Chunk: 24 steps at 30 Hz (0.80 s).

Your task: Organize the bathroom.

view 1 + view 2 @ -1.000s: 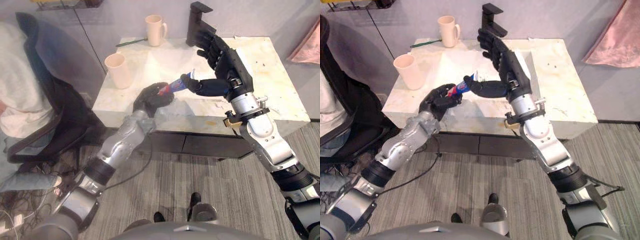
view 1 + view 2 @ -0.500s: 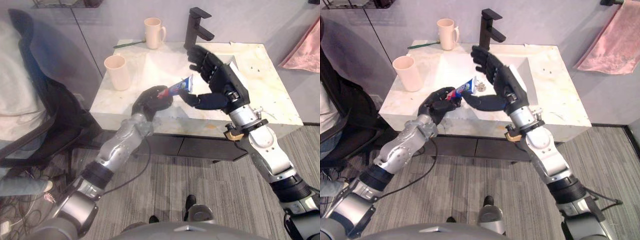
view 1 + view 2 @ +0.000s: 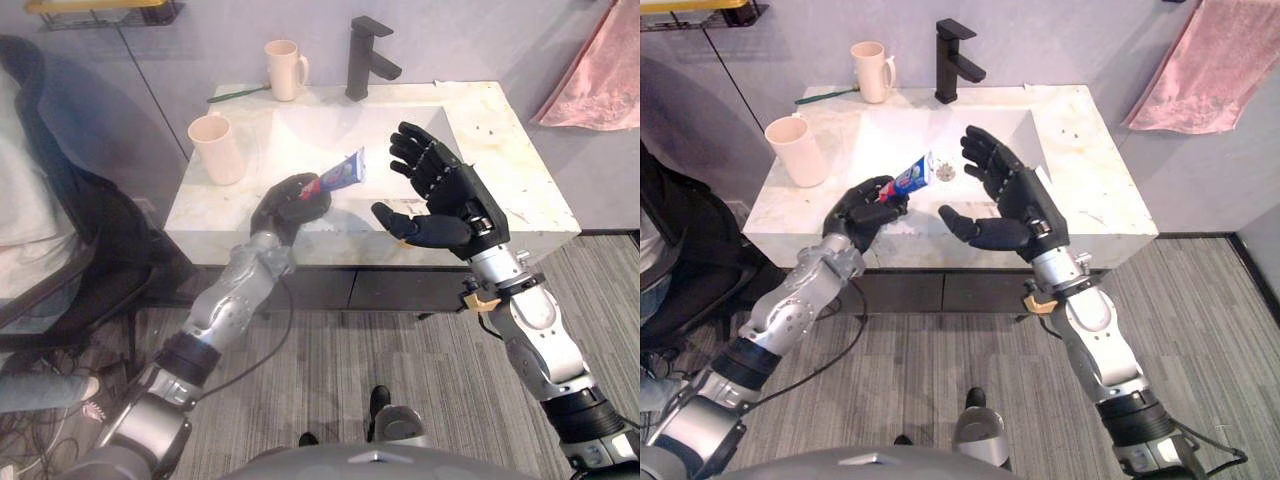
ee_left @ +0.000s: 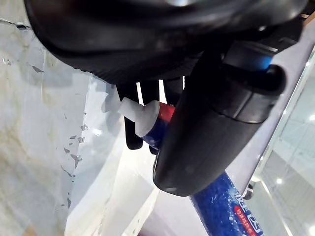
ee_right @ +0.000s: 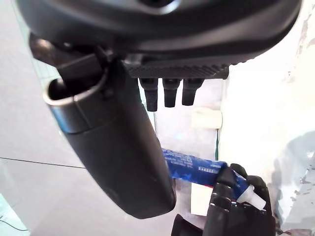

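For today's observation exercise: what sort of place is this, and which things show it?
Probably a bathroom: a marble washbasin with a black tap, a pink towel on the wall, and a toothpaste tube.

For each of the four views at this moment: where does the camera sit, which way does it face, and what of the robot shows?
Left eye view: on the head, looking down at the marble sink counter; both arms, left hand gripping the toothpaste tube, right hand open.
Right eye view: beside it, same scene slightly offset.
Left wrist view: along the left hand, fingers and thumb round the tube's cap end.
Right wrist view: along the open right hand, facing the left hand and tube.
Shared: the tube appears in all four.
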Tool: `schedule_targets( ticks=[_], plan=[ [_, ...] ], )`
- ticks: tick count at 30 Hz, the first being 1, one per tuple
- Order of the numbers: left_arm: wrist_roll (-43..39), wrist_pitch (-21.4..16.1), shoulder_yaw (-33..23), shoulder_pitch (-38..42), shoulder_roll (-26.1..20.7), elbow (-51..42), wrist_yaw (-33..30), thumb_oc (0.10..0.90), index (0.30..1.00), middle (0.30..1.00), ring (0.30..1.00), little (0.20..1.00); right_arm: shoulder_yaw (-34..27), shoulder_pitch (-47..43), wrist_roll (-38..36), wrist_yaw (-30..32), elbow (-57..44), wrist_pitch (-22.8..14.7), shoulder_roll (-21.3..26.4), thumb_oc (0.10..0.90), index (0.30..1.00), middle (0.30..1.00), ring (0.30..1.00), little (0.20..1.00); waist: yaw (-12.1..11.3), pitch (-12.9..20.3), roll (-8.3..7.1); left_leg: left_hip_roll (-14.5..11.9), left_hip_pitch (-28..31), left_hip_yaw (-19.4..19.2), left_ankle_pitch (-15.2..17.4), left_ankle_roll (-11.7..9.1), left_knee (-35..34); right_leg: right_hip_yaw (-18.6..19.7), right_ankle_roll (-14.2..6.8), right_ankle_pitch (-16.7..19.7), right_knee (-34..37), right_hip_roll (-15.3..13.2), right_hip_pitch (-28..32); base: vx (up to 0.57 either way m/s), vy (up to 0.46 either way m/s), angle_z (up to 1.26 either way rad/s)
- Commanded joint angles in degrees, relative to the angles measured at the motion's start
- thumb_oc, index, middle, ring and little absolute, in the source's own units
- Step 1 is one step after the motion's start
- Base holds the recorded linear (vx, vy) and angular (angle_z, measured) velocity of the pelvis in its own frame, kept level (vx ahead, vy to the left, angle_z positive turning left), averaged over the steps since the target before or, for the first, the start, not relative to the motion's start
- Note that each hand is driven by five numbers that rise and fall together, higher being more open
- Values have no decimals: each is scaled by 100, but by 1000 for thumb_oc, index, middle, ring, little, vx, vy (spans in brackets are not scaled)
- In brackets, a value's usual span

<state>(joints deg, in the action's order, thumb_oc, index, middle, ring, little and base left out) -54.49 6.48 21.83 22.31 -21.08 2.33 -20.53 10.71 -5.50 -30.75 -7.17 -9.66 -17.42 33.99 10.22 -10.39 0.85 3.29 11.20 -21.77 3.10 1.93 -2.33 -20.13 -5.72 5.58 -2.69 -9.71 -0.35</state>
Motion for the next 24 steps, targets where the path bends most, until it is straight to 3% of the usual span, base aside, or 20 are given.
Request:
schedule_targets(
  ticks=[1, 14, 18, 19, 20, 24],
  plan=[
    [-329, -639, -10, 490, 296, -82, 398, 400, 300, 300, 300, 300, -62, -655, -233, -27, -235, -893, -79, 800, 900, 900, 900, 900, 19, 645, -98, 97, -189, -20, 122, -116, 232, 34, -447, -126, -23, -21, -250, 0, 0, 0],
    [-309, -549, 63, 492, 382, 13, 554, 400, 300, 300, 300, 300, 262, -902, -432, -182, 196, -751, -160, 800, 900, 900, 900, 900, -140, 685, -126, 93, -236, 58, 85, -144, 225, -65, -452, -133, 51, -38, -170, 0, 0, 0],
    [-306, -504, 74, 508, 391, 36, 598, 400, 300, 300, 300, 300, 357, -1008, -412, -95, 387, -818, -228, 685, 728, 728, 728, 728, -191, 691, -133, 85, -242, 74, 79, -142, 231, -93, -446, -126, 66, -51, -153, 0, 0, 0],
    [-312, -489, 79, 524, 392, 40, 597, 400, 300, 300, 300, 300, 370, -1038, -370, -51, 427, -850, -251, 591, 587, 587, 587, 587, -203, 690, -137, 87, -252, 83, 83, -141, 242, -102, -447, -123, 68, -59, -149, 0, 0, 0],
    [-293, -493, 66, 509, 403, 57, 611, 400, 300, 300, 300, 300, 356, -1030, -331, -56, 439, -835, -272, 554, 531, 531, 531, 531, -210, 691, -140, 88, -258, 92, 88, -142, 248, -102, -447, -129, 61, -60, -153, 0, 0, 0],
    [-256, -486, 44, 472, 414, 40, 611, 400, 300, 300, 300, 300, 331, -991, -317, -79, 455, -815, -271, 554, 531, 531, 531, 531, -209, 692, -139, 85, -254, 99, 85, -140, 244, -103, -450, -130, 48, -60, -162, 3, -2, 5]
  ],
)
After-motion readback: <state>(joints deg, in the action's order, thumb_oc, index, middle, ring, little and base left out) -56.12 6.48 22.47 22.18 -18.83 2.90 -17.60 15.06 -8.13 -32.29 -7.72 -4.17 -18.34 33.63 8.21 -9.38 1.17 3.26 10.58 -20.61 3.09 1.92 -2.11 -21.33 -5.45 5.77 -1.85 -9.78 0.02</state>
